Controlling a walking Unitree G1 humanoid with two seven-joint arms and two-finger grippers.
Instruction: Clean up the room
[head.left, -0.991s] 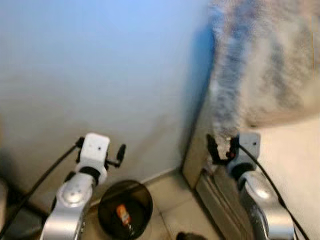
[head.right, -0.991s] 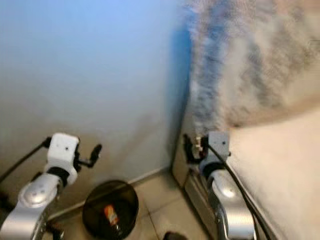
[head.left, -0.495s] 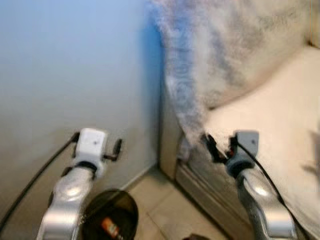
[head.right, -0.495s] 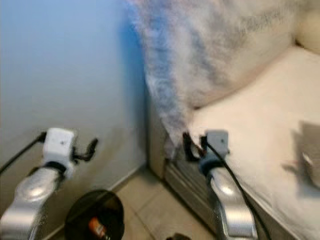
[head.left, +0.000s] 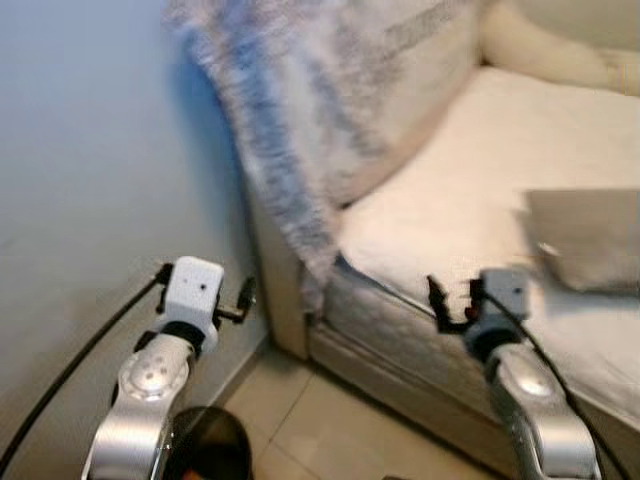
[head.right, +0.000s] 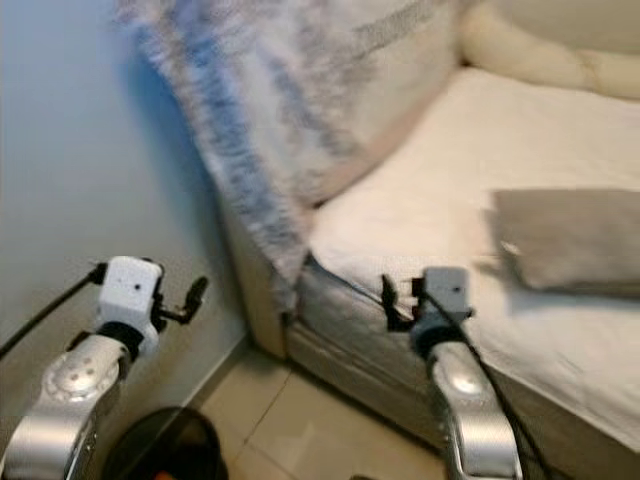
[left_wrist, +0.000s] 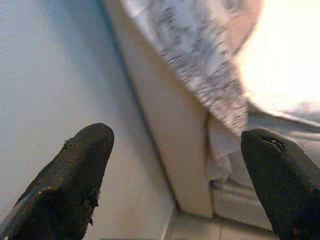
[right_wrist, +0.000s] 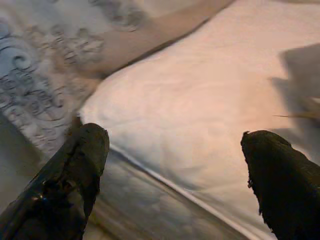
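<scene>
Turning my view to the right, I now see more of the sofa (head.left: 470, 200) and less of the wall. The black bin (head.left: 205, 455) has slid to 7 o'clock, nearly out of sight. A grey cushion (head.left: 585, 238) now shows at 3 o'clock on the seat. The patterned blanket (head.left: 300, 120) hangs over the sofa arm. My left end effector (left_wrist: 175, 175) and right end effector (right_wrist: 175, 175) are both wide open, holding nothing. I think the sofa is next to tidy.

Cream sofa (head.right: 420, 190), patterned throw (head.left: 300, 110) over its armrest, pale blue wall (head.left: 90, 150), tiled floor (head.left: 310, 430)
</scene>
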